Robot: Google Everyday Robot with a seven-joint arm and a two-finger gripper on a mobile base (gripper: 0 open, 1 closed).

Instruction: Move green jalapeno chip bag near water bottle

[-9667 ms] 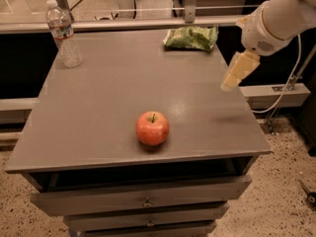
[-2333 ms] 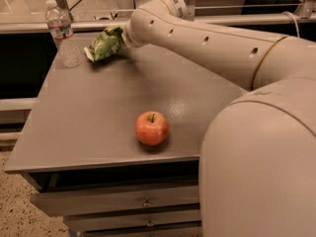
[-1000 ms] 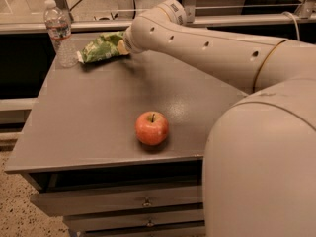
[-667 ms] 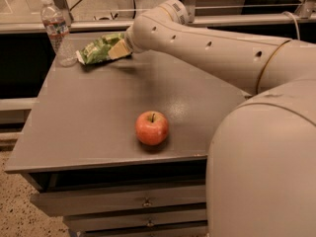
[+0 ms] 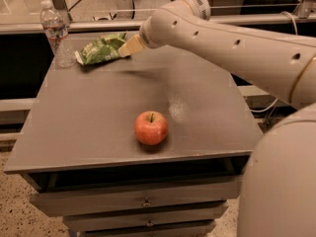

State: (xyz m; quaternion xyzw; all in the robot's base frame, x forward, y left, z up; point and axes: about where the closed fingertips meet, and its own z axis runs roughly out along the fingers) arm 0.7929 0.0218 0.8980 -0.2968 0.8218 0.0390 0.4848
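Observation:
The green jalapeno chip bag [image 5: 100, 49] lies on the grey table [image 5: 98, 117] at the back left, a short gap to the right of the water bottle [image 5: 56, 33]. The bottle stands upright at the table's back left corner. My gripper [image 5: 128, 47] is at the bag's right edge, reaching in from the right, with its tip touching or just over the bag. The big white arm [image 5: 232, 48] runs across the back right of the view.
A red apple [image 5: 151, 128] sits in the middle front of the table. Drawers [image 5: 143, 201] lie below the table's front edge. A rail [image 5: 256, 19] runs behind the table. The robot's white body [image 5: 281, 181] fills the lower right.
The bag has been carried from the table's back right to the back left and lowered onto the table beside the bottle. In the last second the bag has hardly moved, but the gripper has drawn back to the right.

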